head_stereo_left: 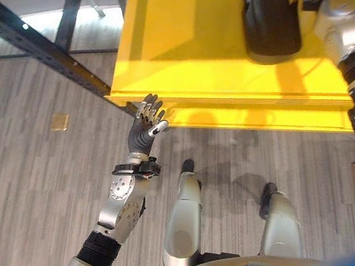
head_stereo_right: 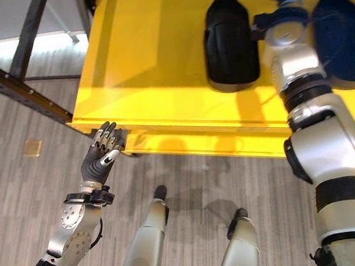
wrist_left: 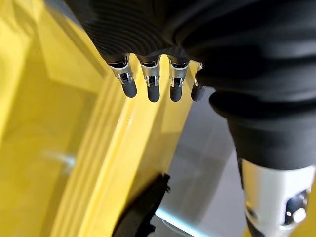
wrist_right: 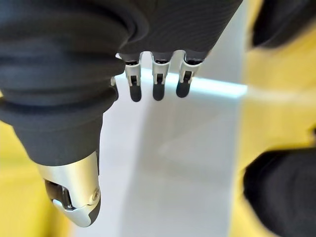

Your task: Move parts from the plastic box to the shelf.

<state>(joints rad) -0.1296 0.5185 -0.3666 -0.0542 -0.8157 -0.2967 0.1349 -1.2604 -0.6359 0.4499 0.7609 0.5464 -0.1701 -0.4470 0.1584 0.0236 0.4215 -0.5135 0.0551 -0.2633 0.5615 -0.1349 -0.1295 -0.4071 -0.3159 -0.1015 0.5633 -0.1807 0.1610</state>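
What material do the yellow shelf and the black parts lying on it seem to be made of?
Yellow shelf: probably painted or powder-coated sheet metal, given its smooth, even gloss and folded front lip. Black part and a second black part: likely moulded plastic or rubber, with a matte, rounded, seamless look; the material cannot be told for sure.

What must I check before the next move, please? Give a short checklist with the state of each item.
1. Left hand empty: ok, fingers relaxed, holding nothing.
2. Left hand clear of the shelf: cannot tell, fingertips sit right at its front edge.
3. Right hand empty: ok, fingers straight, nothing in them.
4. Parts on shelf: ok, one black part lies flat, a dark one beside it.
5. Right arm clear of the parts: cannot tell, it reaches between them.
6. Plastic box located: cannot tell.
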